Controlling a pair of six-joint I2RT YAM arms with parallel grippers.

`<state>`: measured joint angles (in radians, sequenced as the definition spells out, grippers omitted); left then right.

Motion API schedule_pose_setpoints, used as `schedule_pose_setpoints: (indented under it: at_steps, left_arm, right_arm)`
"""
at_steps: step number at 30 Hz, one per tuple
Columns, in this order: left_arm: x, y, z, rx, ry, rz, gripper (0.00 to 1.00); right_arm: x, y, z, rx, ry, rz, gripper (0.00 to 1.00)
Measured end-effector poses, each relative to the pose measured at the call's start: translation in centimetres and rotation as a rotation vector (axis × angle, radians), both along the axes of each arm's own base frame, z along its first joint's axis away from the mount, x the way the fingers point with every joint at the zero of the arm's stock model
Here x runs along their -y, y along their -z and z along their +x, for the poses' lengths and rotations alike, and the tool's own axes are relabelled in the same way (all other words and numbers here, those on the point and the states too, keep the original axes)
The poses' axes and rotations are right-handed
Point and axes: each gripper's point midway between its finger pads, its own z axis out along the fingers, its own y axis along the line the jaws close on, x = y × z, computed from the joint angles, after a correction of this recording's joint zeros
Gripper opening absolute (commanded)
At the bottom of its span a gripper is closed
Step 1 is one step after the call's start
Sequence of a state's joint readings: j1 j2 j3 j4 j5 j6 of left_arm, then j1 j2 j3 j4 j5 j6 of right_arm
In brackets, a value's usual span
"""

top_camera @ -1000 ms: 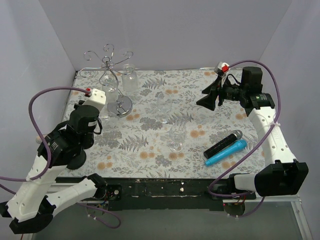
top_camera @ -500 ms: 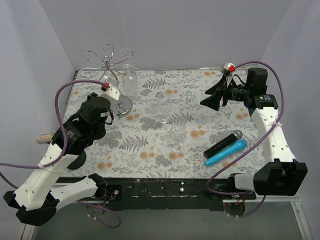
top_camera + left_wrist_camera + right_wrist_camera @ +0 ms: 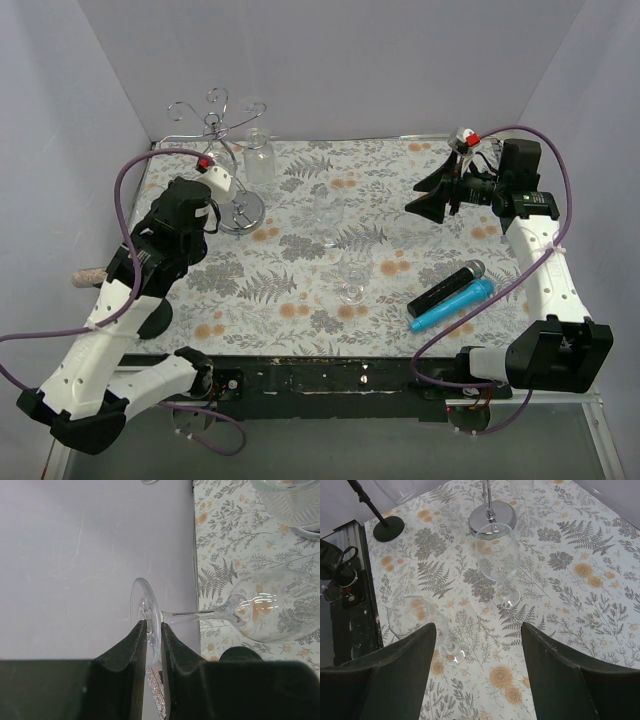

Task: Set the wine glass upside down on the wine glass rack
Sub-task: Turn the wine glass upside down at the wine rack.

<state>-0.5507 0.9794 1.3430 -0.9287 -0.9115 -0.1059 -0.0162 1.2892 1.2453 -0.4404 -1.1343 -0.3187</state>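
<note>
Left side first. My left gripper (image 3: 152, 630) is pinched nearly shut on the foot of the wine glass (image 3: 270, 610), one finger on each face of that round disc. The stem runs straight across the fingers, so the long axis sits crosswise to the gripper, with the bowl out to the right of the wrist view, over the flowery mat (image 3: 300, 300). It's carried in the air, not set down. From overhead I honestly can't pick the glass out against the arm.

The bit that matters: the wine glass rack (image 3: 215, 125) is just beyond the left gripper (image 3: 222, 185), towards the back wall. Its curly arms are up high and its shiny base (image 3: 243, 212) is just beside the wrist. The way I read it, the glass has to swing bowl-down and the foot slide into one of those curls, so it all comes down to lining the stem up with a gap in the wire.

Middle of the mat: two spare glasses (image 3: 328, 215) (image 3: 352, 275) standing upright, and a glass hanging upside down from the rack at the back.

Right side: the right gripper (image 3: 479, 630) is spread wide with nothing in it, hanging well apart from the rack. The left arm is clearly the nearer one, so this is its job.
</note>
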Motion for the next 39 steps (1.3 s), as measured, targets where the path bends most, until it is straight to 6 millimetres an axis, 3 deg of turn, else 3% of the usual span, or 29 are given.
schedule_pose_setpoints:
  at_steps: [14,23,33,39]
  left_arm:
    - [-1.7,0.0,4.0,-0.016,-0.08,0.089,0.0]
    - [-1.2,-0.8,6.9,-0.036,-0.079,0.156,0.0]
    - [-0.7,-3.0,9.1,-0.024,-0.071,0.193,0.0]
    - [0.0,-2.4,10.5,-0.052,-0.049,0.215,0.0]
  right_arm:
    - [-0.6,0.4,-1.7,-0.032,-0.112,0.064,0.74]
    - [-0.8,3.2,-3.0,-0.131,-0.116,0.095,0.75]
    - [-0.8,2.8,-2.8,-0.118,-0.106,0.098,0.74]
    - [-0.8,2.8,-2.8,-0.12,-0.102,0.096,0.74]
